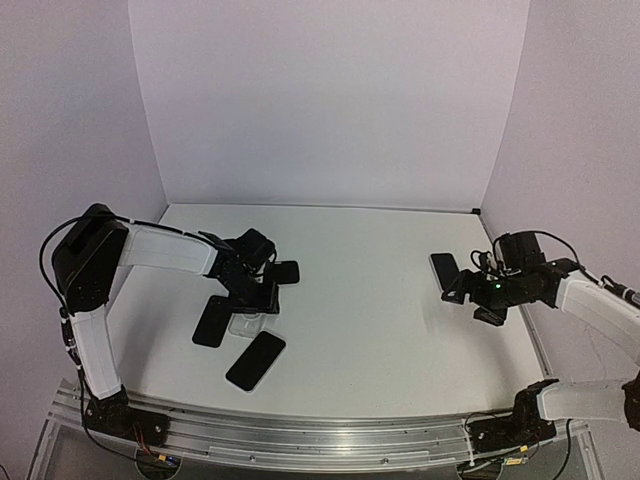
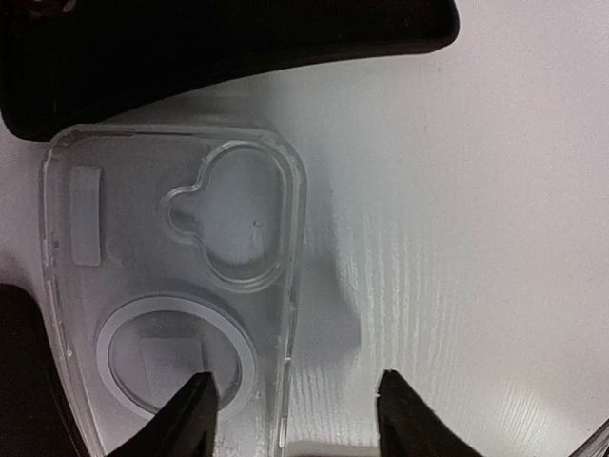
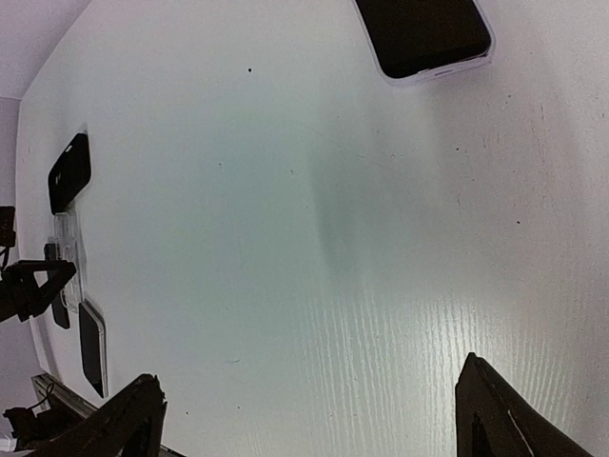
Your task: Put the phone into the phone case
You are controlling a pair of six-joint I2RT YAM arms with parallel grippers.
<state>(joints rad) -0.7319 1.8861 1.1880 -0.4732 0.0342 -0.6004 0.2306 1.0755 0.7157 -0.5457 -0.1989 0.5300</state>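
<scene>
A clear phone case lies open side up on the white table, with a camera cutout and a round ring in its back. It also shows in the top view. My left gripper is open and low over it, one finger over the ring and the other over bare table, straddling the case's right edge. In the top view the left gripper hides part of the case. Black phones lie around it: one to the left, one in front, one behind. My right gripper is open and empty.
A phone in a clear case lies at the right, just beyond the right gripper; it shows in the right wrist view. A black slab lies right behind the clear case. White walls enclose the table.
</scene>
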